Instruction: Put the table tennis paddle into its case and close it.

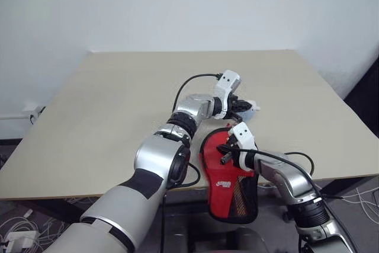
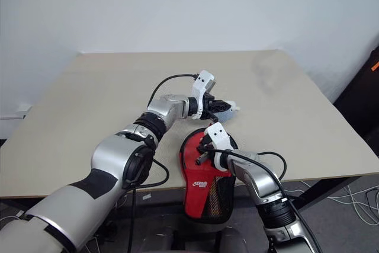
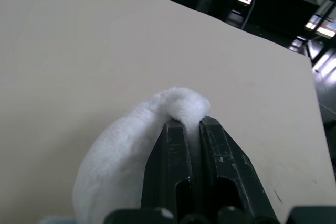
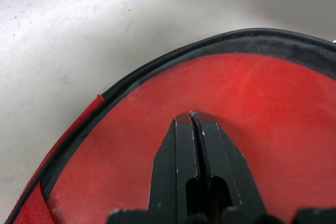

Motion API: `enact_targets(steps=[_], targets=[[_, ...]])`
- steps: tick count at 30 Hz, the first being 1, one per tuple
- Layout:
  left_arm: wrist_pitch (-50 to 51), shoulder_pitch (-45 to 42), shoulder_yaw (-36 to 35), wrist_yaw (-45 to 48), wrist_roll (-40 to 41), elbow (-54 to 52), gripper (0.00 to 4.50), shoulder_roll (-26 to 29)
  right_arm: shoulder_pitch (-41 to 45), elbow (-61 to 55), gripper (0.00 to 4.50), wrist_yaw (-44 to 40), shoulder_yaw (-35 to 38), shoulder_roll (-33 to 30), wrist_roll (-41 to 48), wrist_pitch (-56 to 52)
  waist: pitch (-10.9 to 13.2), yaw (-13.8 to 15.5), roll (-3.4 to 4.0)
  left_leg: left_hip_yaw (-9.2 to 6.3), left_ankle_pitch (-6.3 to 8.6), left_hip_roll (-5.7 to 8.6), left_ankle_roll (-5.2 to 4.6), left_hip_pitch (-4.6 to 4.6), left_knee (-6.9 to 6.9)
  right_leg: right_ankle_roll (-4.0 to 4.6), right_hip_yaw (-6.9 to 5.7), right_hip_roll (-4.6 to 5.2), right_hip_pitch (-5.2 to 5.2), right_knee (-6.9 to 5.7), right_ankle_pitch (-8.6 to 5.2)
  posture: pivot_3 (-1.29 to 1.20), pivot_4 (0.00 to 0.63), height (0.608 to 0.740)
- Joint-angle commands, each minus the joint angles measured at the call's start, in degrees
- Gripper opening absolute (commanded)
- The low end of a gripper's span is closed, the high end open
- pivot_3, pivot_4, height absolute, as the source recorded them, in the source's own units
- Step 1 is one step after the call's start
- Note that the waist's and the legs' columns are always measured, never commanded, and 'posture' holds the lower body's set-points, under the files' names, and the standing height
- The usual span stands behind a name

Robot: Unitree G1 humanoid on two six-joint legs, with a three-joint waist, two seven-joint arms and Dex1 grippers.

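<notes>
Beige table (image 1: pixel 118 105) against white wall: case (image 1: pixel 228 197) with red paddle (image 4: pixel 220 93) inside overhangs near edge, right gripper (image 4: pixel 192 116) closed, pressing its see-through face, left gripper (image 3: pixel 190 124) beyond it pinching white fluffy cloth (image 3: pixel 131 145).

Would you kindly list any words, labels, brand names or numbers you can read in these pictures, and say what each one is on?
White logo print on the red panel of the case: too small and blurred to read.
No other text, number or sign is legible on the table or elsewhere.
</notes>
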State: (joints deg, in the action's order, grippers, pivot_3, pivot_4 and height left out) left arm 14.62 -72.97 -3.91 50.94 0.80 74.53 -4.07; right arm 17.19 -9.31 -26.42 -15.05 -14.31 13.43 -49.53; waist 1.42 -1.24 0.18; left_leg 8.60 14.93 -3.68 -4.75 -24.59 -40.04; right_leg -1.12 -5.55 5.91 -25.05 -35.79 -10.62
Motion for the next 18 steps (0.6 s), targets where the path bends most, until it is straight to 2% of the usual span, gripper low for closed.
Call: enact_targets(steps=[1, 5, 9, 12, 15, 18], targets=[[1.8, 2.1, 3.5, 10.7, -0.6, -1.7, 0.02, -3.5, -0.8, 4.2, 0.00, 0.2, -1.5, -0.1, -0.8, -2.3, 0.0, -0.1, 0.00, 0.00, 0.00, -0.01, 0.00, 0.01, 0.00, 0.00, 0.01, 0.00, 0.00, 0.00, 0.00, 0.00, 0.000, 0.724], [3.4, 5.0, 6.5, 16.4, -1.8, -4.2, 0.02, -4.1, -0.9, 4.2, 0.00, 0.2, -1.7, -0.1, -0.9, -2.1, -0.1, -0.1, 0.01, -0.01, 0.02, -0.02, -0.03, 0.02, 0.00, 0.01, 0.01, -0.01, 0.00, 0.00, -0.01, 0.00, 0.000, 0.724], [4.5, 7.5, 8.2, 15.8, -3.3, -5.4, 0.02, -4.4, -0.6, 4.4, 0.00, 0.0, -1.8, 0.0, -0.9, -1.9, -0.8, -0.1, 0.01, -0.03, 0.03, -0.03, -0.06, 0.09, 0.00, 0.02, 0.00, -0.03, 0.10, 0.02, -0.02, 0.00, 0.000, 0.724], [5.7, 8.0, 7.0, 11.6, -3.2, -5.1, 0.82, -4.3, -0.6, 4.4, 0.00, 0.1, -1.8, -0.1, -1.0, -1.6, -1.1, 0.0, -0.02, -0.18, 0.19, -0.04, -0.06, 0.19, 0.00, 0.01, -0.01, -0.02, 0.21, 0.06, -0.04, 0.00, 0.000, 0.724], [7.5, 7.5, 6.2, 13.5, -2.1, -5.4, 1.88, -3.6, -0.6, 4.4, 0.00, -0.1, -2.0, -0.4, -1.0, -1.2, -1.1, 0.0, 0.01, -0.21, 0.44, -0.06, -0.17, 0.81, 0.01, -0.06, -0.04, 0.05, 0.71, 0.13, -0.33, 0.00, 0.000, 0.724], [10.4, 6.1, 3.4, 11.3, -0.2, -4.7, 1.88, -2.8, -0.7, 4.5, 0.00, -0.1, -2.1, -0.5, -1.0, -1.1, -1.1, -0.1, 0.04, -0.22, 0.55, -0.24, -0.21, 0.99, 0.01, -0.09, -0.02, 0.15, 0.82, 0.07, -0.45, 0.00, 0.000, 0.724]])
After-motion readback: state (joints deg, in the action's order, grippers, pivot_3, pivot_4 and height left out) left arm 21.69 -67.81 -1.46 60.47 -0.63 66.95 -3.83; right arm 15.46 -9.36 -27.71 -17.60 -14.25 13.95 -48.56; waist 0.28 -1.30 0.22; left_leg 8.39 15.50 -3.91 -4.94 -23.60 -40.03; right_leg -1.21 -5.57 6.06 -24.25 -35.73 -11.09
